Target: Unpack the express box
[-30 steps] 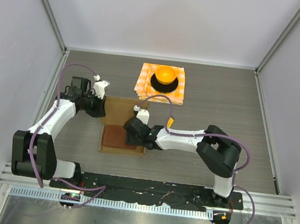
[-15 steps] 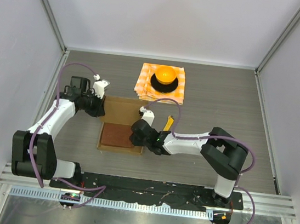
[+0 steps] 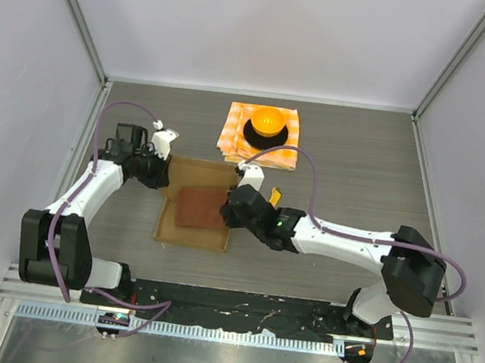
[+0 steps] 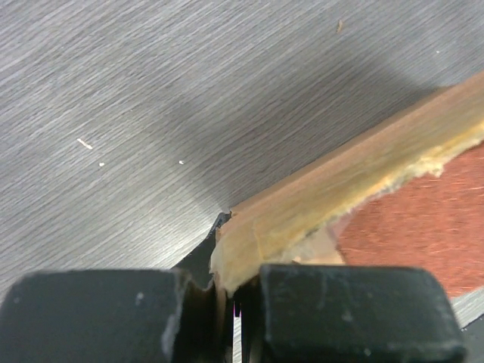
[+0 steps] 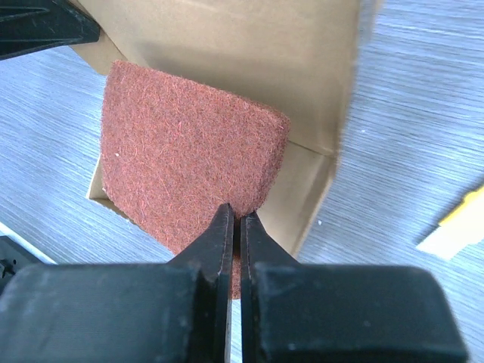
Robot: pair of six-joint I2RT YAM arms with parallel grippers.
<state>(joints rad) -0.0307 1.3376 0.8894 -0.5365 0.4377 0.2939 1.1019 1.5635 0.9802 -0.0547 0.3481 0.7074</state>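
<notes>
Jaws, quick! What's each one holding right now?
Left gripper: jaws closed on the express box wall.
Right gripper: jaws closed on the reddish-brown pad.

express box (image 3: 203, 175): centre-left of the frame, on the surface (image 3: 361, 161)
slab (image 3: 199, 207): above the express box, right edge at the right tool (image 3: 227, 213)
left tool (image 3: 168, 176): at the box's upper-left wall
cloth (image 3: 232, 147): upper centre, behind the box
domed object (image 3: 267, 122): on the cloth
</notes>
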